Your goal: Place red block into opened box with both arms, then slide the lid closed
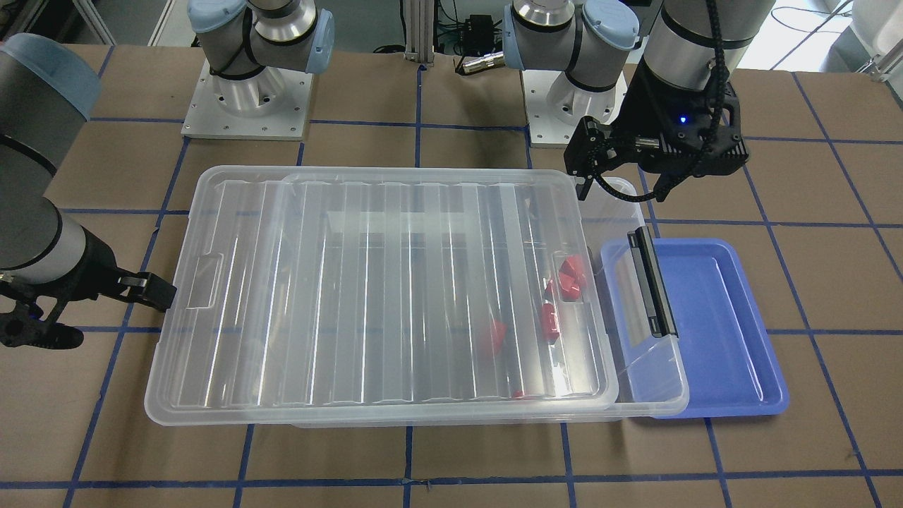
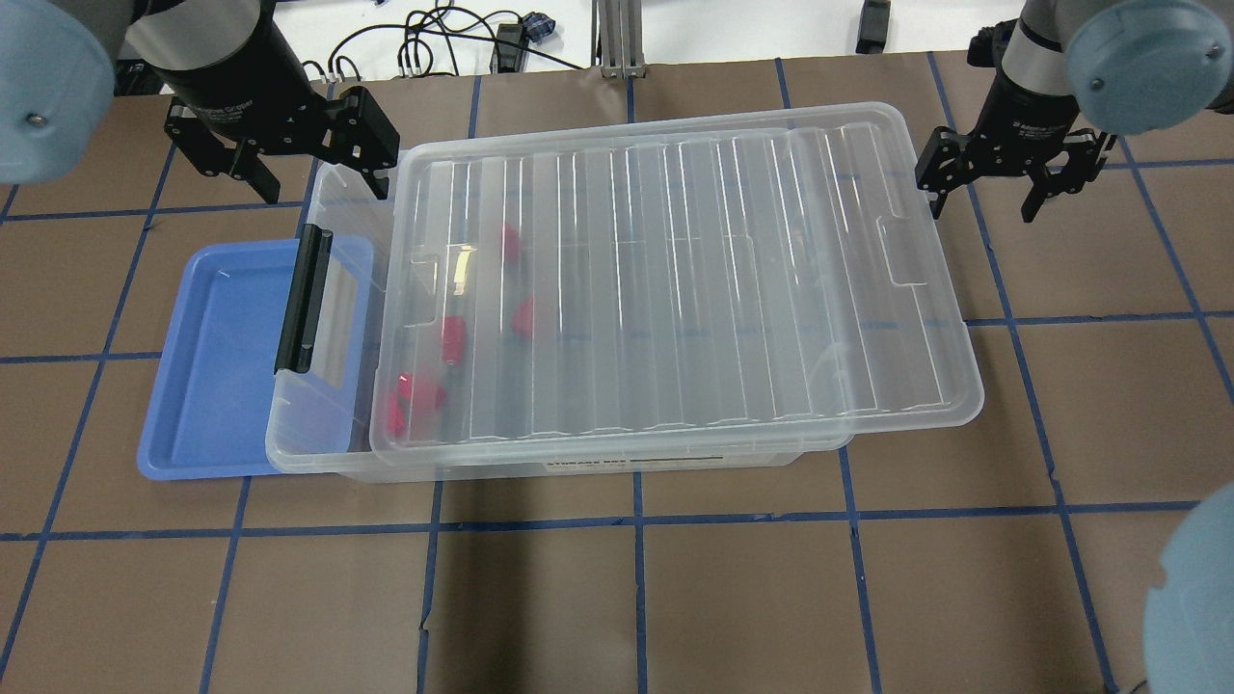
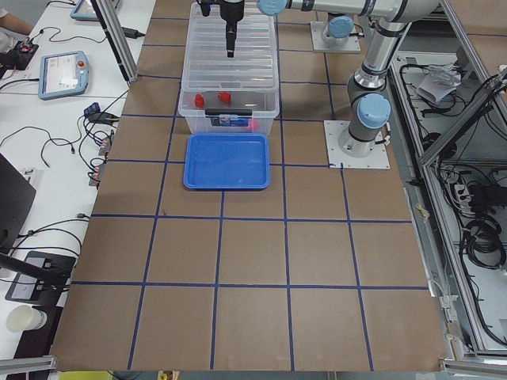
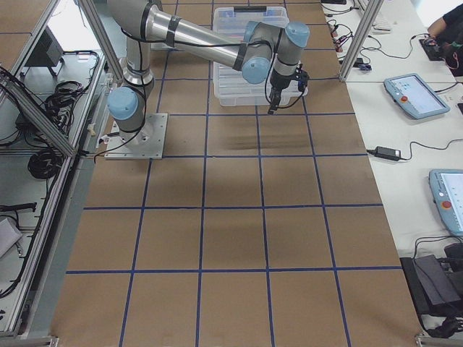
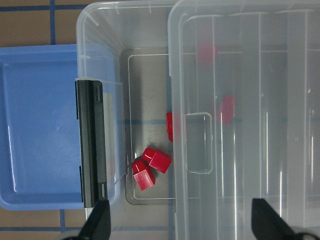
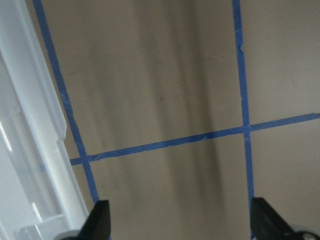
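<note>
**Status**

1. Reference item: the box (image 2: 318,424). All positions below are given relative to it.
2. The red blocks (image 2: 415,400) lie on the floor of the box, grouped toward its handle end. Two touch each other close to the handle (image 2: 302,299); the others lie further in, under the lid. No red block is seen outside the box.
3. The lid (image 2: 675,280) rests on top of the box but is offset along its length. It overhangs the short end opposite the handle and leaves a strip of the box uncovered at the handle end. It also sits slightly skewed to the long sides.
4. The blue tray (image 2: 212,386) lies on the tabletop (image 2: 675,578) just off the handle end.

**Hands**

1. Left hand (image 2: 313,178): above a corner of the box at the handle end, fingers apart, holding nothing. Its wrist view looks straight down on the uncovered strip and the near edge of the lid.
2. Right hand (image 2: 988,188): just beyond the opposite short end of the box, beside the middle of the overhanging lid's short edge, fingers apart, holding nothing, touching the lid. Bare tabletop shows between its fingers in the wrist view.

**Progress assessment**

1. Placing: judged complete, since the blocks are inside and neither hand carries one.
2. Closing: judged incomplete. The lid needs to travel toward the handle end until the uncovered strip is closed and the overhang is gone.
3. The right hand appears best placed to push on the overhanging edge.
</note>
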{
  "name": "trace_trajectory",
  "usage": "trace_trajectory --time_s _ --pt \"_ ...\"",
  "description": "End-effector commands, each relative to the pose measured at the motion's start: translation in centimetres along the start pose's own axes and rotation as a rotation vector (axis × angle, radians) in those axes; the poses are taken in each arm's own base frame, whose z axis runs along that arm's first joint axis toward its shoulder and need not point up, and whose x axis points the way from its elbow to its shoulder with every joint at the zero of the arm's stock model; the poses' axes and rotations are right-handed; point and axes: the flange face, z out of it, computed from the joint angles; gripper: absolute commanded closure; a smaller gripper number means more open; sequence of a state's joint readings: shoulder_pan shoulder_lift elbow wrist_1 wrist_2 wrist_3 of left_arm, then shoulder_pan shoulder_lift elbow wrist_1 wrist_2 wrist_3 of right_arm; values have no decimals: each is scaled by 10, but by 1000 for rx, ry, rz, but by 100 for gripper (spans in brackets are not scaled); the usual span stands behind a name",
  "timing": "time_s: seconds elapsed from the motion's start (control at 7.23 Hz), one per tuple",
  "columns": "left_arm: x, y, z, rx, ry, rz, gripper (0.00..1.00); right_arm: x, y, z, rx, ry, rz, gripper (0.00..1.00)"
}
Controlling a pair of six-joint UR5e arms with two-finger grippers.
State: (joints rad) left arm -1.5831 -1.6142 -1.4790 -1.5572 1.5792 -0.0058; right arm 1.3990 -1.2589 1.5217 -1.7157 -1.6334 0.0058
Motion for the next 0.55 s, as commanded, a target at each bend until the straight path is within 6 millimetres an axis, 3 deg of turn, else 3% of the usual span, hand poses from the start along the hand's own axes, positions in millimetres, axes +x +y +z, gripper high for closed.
trace_trajectory --time_s 0.0,0.42 --pt "-1 -1 2 -1 -7 -2 0 -31 6 0 1 -22 51 0" --pt "-5 -1 -3 7 -13 -7 0 -52 12 -2 1 -49 23 0"
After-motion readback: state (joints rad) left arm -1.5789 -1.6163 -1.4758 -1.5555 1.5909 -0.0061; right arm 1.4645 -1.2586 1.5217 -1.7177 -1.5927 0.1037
